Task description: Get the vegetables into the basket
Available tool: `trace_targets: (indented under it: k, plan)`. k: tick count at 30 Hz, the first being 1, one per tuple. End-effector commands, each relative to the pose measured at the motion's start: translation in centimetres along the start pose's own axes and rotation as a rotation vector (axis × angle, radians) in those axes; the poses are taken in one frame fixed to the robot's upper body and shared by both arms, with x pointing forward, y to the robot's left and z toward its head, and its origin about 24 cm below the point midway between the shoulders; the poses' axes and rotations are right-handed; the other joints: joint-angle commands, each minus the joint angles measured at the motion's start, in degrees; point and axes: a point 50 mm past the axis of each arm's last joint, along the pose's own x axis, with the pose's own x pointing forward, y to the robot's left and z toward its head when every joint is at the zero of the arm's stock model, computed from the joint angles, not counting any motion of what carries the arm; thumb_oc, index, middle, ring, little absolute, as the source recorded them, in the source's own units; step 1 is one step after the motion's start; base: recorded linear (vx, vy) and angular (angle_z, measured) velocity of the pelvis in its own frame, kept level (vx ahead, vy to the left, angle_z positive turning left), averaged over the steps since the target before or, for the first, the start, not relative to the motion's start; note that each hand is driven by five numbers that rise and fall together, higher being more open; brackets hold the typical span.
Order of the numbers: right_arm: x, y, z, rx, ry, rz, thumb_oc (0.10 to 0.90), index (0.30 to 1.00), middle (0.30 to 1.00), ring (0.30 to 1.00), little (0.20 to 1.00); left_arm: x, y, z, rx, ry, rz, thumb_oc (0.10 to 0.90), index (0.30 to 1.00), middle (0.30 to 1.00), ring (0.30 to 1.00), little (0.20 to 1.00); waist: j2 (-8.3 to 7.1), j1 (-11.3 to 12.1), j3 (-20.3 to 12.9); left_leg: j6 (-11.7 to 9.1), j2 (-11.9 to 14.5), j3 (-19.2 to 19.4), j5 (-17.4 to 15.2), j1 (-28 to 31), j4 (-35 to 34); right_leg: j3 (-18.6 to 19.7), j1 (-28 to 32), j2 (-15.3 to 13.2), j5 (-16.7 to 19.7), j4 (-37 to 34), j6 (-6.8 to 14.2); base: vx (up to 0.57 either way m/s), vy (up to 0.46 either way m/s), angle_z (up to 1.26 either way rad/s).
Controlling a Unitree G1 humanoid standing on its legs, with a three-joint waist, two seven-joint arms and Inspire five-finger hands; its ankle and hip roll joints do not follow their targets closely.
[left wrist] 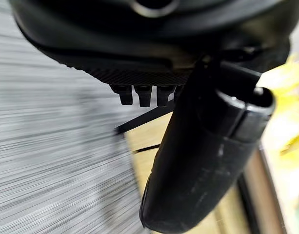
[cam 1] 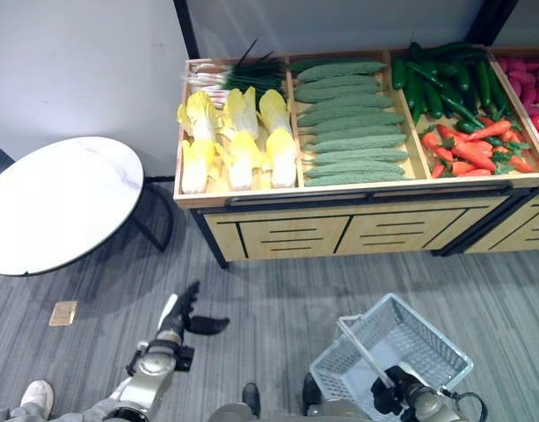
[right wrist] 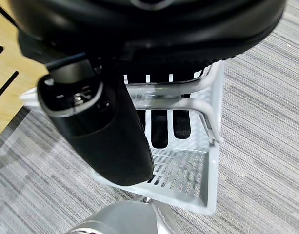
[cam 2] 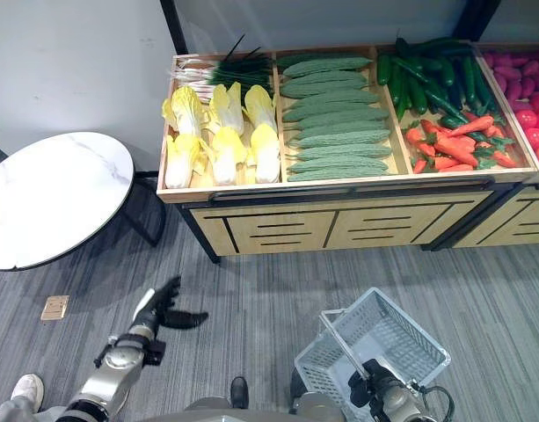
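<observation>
1. Down at lower right, the right robot hand [right wrist: 139, 122] is gripping the handle of the basket [cam 1: 427, 347], carrying it empty above the floor.
2. Left robot hand [cam 1: 185, 312] is moving quickly, fingers spread wide.
3. Vegetables are sitting in the wooden display stand [cam 1: 357, 189], well apart from both hands.
4. Bitter gourds [cam 1: 353, 132] are looking firm, bumpy, not slippery (probably light props): grasp mid-length.
5. Cabbages [cam 1: 238, 145] are looking leafy, softer: grip the base.

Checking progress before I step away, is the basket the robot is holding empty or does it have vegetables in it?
Empty. The basket, carried by the right hand, shows only bare white mesh inside.
</observation>
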Motion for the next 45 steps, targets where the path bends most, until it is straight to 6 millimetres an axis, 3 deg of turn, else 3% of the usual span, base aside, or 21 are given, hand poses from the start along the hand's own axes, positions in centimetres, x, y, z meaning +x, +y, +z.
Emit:
trace_targets:
  k: [1,2,3,4,6,7,8,9,10,12,13,15,17,20,22,23,24,30,36,45]
  plan:
    - [0.2,0.0,1.6,-0.025,-0.072,0.008,0.4,0.3,0.3,0.3,0.3,1.7,6.0,9.0,0.182,-0.363,0.242,0.9,1.0,1.0,1.0,1.0,-5.21,-1.3,-1.0,2.1,-2.2,0.3,-8.5,2.8,0.1,3.6,4.4,-2.8,-7.0,0.6,3.4,0.05,0.048,-0.07]
    - [0.2,0.0,1.6,-0.025,-0.073,0.008,0.4,0.3,0.3,0.3,0.3,1.7,6.0,9.1,0.182,-0.363,0.242,0.9,1.0,1.0,1.0,1.0,-5.23,-1.3,-0.9,2.1,-2.2,0.3,-8.5,2.9,0.0,3.6,4.4,-2.8,-7.0,0.6,3.4,0.05,0.03,-0.05]
    - [0.1,0.1,1.5,-0.038,-0.074,0.009,0.4,0.3,0.3,0.3,0.3,1.9,7.5,11.6,0.306,-0.437,0.327,0.9,1.0,1.0,1.0,1.0,-4.98,-1.9,-1.4,2.1,-2.2,0.7,-8.7,3.5,0.0,4.1,4.7,-2.7,-7.0,0.7,3.5,0.02,0.013,-0.07]
    - [0.1,0.2,1.5,-0.038,-0.074,0.009,0.4,0.3,0.3,0.3,0.3,1.9,7.5,11.7,0.307,-0.437,0.328,0.9,1.0,1.0,1.0,1.0,-5.01,-1.8,-1.4,2.1,-2.2,0.7,-8.7,3.5,0.0,4.1,4.7,-2.7,-7.1,0.7,3.5,0.03,0.018,-0.11]
    - [0.1,0.3,1.3,-0.06,-0.076,0.01,0.4,0.3,0.3,0.3,0.3,2.2,9.2,14.3,0.506,-0.485,0.405,0.9,1.0,1.0,1.0,1.0,-4.67,-2.5,-1.8,2.0,-2.1,1.2,-8.9,3.9,0.0,4.6,4.8,-2.6,-7.0,0.7,3.6,0.02,0.007,-0.14]
    - [0.1,0.3,1.3,-0.059,-0.076,0.01,0.4,0.3,0.3,0.3,0.3,2.2,9.2,14.4,0.506,-0.486,0.405,0.9,1.0,1.0,1.0,1.0,-4.68,-2.5,-1.8,2.0,-2.1,1.2,-8.9,3.9,0.0,4.6,4.8,-2.6,-7.0,0.7,3.6,0.03,0.006,-0.18]
    - [0.0,0.5,1.0,-0.085,-0.078,0.011,0.4,0.3,0.3,0.3,0.3,2.1,11.4,17.4,0.732,-0.532,0.493,0.9,1.0,1.0,1.0,1.0,-4.1,-3.5,-2.4,1.8,-2.1,1.8,-9.1,4.1,0.0,5.1,4.9,-2.5,-6.9,0.6,3.8,0.02,-0.001,-0.16]
    - [-0.1,0.6,0.8,-0.094,-0.079,0.009,0.4,0.3,0.3,0.3,0.3,2.1,12.1,18.5,0.805,-0.548,0.524,0.9,1.0,1.0,1.0,1.0,-3.91,-3.8,-2.5,1.8,-2.0,2.0,-9.1,4.2,0.0,5.2,4.9,-2.5,-6.9,0.5,3.9,0.05,0.0,-0.15]
    - [-0.2,0.9,-0.1,-0.115,-0.068,0.011,0.4,0.3,0.3,0.3,0.3,1.7,13.9,20.7,1.025,-0.547,0.599,0.9,1.0,1.0,1.0,1.0,-2.97,-5.0,-2.9,1.7,-2.0,2.7,-9.3,4.3,0.0,5.8,4.8,-2.5,-6.6,0.3,4.1,0.04,-0.004,-0.13]
    - [-0.3,1.1,-0.3,-0.118,-0.068,0.01,0.4,0.3,0.3,0.3,0.3,1.7,14.2,21.3,1.087,-0.549,0.606,0.9,1.0,1.0,1.0,1.0,-2.74,-5.2,-3.0,1.6,-2.1,3.0,-9.3,4.3,0.0,6.1,4.6,-2.5,-6.4,0.1,4.2,0.04,0.007,-0.15]
    - [-0.5,1.1,-0.8,-0.143,-0.067,0.009,0.4,0.3,0.3,0.3,0.3,2.0,15.9,22.1,1.286,-0.472,0.636,0.9,1.0,1.0,1.0,1.0,-1.78,-6.7,-3.2,1.5,-2.1,3.7,-9.3,4.2,0.0,6.7,4.3,-2.5,-6.0,-0.2,4.5,0.04,0.007,-0.14]
    - [-0.5,1.3,-0.9,-0.142,-0.069,0.011,0.4,0.3,0.3,0.3,0.3,2.2,15.8,22.8,1.337,-0.469,0.636,0.9,1.0,1.0,1.0,1.0,-1.57,-6.7,-3.2,1.5,-2.2,4.0,-9.3,4.1,0.0,7.0,4.1,-2.5,-5.9,-0.3,4.6,0.04,0.0,-0.14]
    - [-0.6,1.3,-1.4,-0.152,-0.055,0.001,0.4,0.3,0.3,0.3,0.3,2.7,16.7,24.2,1.543,-0.395,0.667,0.9,1.0,1.0,1.0,1.0,-0.34,-7.8,-3.1,1.4,-2.3,5.0,-9.2,3.4,0.0,7.9,2.9,-2.6,-5.3,-0.4,4.9,0.05,-0.008,-0.32]
    - [-0.5,0.7,-1.6,-0.161,-0.05,-0.023,0.4,0.3,0.3,0.3,0.3,3.2,18.8,24.2,1.69,-0.244,0.687,0.9,1.0,1.0,1.0,1.0,0.91,-9.0,-2.8,1.3,-2.3,6.3,-8.9,2.2,0.0,9.0,1.1,-2.6,-4.6,-0.4,5.4,0.03,0.0,-0.41]
    - [-0.5,0.4,-1.5,-0.16,-0.052,-0.036,0.4,0.3,0.3,0.3,0.3,3.3,19.8,24.2,1.747,-0.161,0.698,0.9,1.0,1.0,1.0,1.0,1.51,-9.7,-2.6,1.2,-2.3,7.0,-8.7,1.2,0.0,9.6,-0.3,-2.6,-4.1,-0.4,5.5,0.02,-0.002,-0.38]
    - [-0.4,0.2,-1.6,-0.152,-0.045,-0.047,0.4,0.3,0.3,0.3,0.3,3.4,18.8,25.1,1.744,-0.201,0.706,0.9,1.0,1.0,1.0,1.0,1.76,-9.5,-2.4,1.2,-2.3,7.1,-8.5,0.5,0.0,9.6,-1.0,-2.6,-3.8,-0.4,5.6,0.02,-0.009,-0.34]
    - [-0.4,-0.4,-1.7,-0.148,-0.033,-0.068,0.4,0.3,0.3,0.3,0.3,3.3,20.2,24.8,1.798,-0.103,0.705,0.9,1.0,1.0,1.0,1.0,2.3,-10.2,-1.8,1.1,-2.2,7.4,-8.1,-0.7,0.0,9.8,-2.2,-2.6,-3.4,-0.4,5.6,0.01,-0.006,-0.24]
    - [-0.2,-1.4,-1.3,-0.131,-0.028,-0.096,0.4,0.3,0.3,0.3,0.3,2.5,22.3,26.0,1.878,0.033,0.757,0.9,1.0,1.0,1.0,1.0,3.33,-11.0,-0.4,0.8,-2.3,7.6,-7.2,-4.5,0.0,10.1,-6.1,-3.0,-2.1,-0.4,5.9,0.03,0.004,-0.08]
    - [0.0,-2.2,-0.3,-0.117,-0.044,-0.118,0.4,0.3,0.3,0.3,0.3,1.5,23.9,26.6,1.826,0.107,0.82,0.9,1.0,1.0,1.0,1.0,3.81,-11.0,1.2,0.7,-2.6,8.0,-6.3,-9.0,0.0,10.8,-10.6,-3.3,-0.6,-0.4,6.1,0.03,0.017,-0.05]
    - [0.2,-3.1,1.8,-0.122,-0.104,-0.142,0.4,0.3,0.3,0.3,0.3,0.4,24.6,28.6,1.754,0.081,0.922,0.9,1.0,1.0,1.0,1.0,3.86,-10.7,3.3,0.6,-2.6,9.2,-5.3,-14.9,0.0,12.5,-17.0,-3.5,1.4,-0.4,6.7,0.03,0.008,-0.1]
